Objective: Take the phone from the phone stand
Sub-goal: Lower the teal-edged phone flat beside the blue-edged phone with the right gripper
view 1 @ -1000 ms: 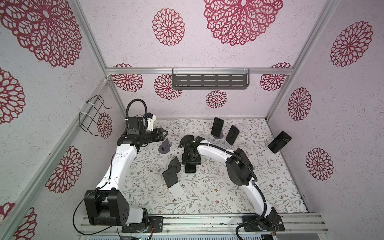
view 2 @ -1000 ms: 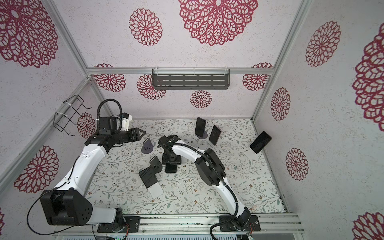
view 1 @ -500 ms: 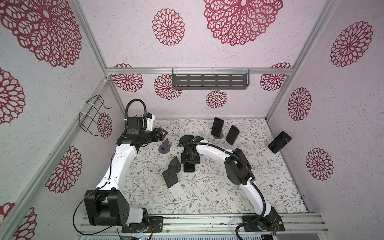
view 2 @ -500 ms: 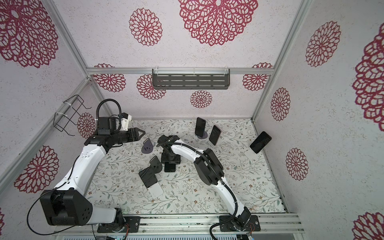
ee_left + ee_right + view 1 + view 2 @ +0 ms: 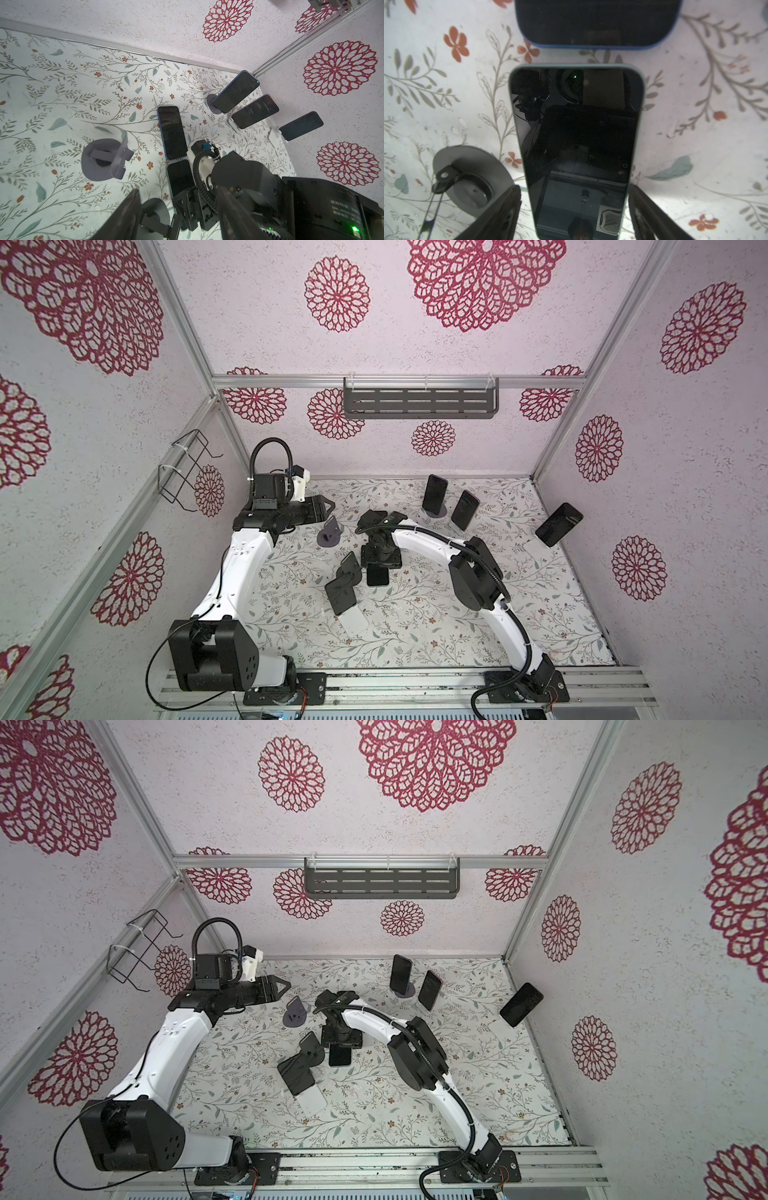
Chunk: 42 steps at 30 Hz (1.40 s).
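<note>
A dark-screened phone with a pale teal edge lies flat on the flowered table, partly visible in both top views. My right gripper stands open over its near end, with a finger on each side and a small gap to each edge. Right beside it stands an empty phone stand with a round grey base and a black arm, also in the left wrist view. My left gripper hovers open and empty near the back left.
A blue-edged phone lies flat just beyond the first. Another empty grey stand is under the left gripper. Phones lean on stands at the back, by the right wall and at front centre.
The right gripper's fingers have spread a little wider away from the flat phone's edges. The left arm has not moved.
</note>
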Tool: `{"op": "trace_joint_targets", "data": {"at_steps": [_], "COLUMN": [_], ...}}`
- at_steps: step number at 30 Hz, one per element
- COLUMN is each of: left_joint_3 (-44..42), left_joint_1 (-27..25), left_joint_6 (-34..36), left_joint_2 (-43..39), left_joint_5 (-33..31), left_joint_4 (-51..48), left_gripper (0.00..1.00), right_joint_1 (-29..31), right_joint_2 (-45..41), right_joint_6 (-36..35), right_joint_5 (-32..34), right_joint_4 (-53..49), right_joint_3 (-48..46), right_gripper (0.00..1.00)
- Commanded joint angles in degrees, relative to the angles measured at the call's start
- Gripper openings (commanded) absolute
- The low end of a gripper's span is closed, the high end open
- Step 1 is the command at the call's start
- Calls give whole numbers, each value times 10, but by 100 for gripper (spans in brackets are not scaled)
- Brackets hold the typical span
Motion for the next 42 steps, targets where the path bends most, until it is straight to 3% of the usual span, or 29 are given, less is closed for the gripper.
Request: {"op": "trace_joint_targets", "data": {"at_steps": [1,13,33,42], "left_joint_3": [2,1,1,1], "left_joint_1": [5,6,6,6], "left_joint_6": [-4,-4,-1,2], "left_joint_2": [-10,-12,-12,-11], "left_joint_5": [6,13,16,24], "left_joint_4": [7,9,8,8], "left_gripper": [62,62,62,62], "right_joint_1": [-3,13,13,9], "right_joint_2": [6,-13,46,9], "right_joint_6": [20,35,43,33], "right_joint_5": [33,71,108,81], "right_joint_4": [-49,-20,-68,14], "right_joint_3": [-23,-24,17,-30], "right_gripper": [83,85,91,90]}}
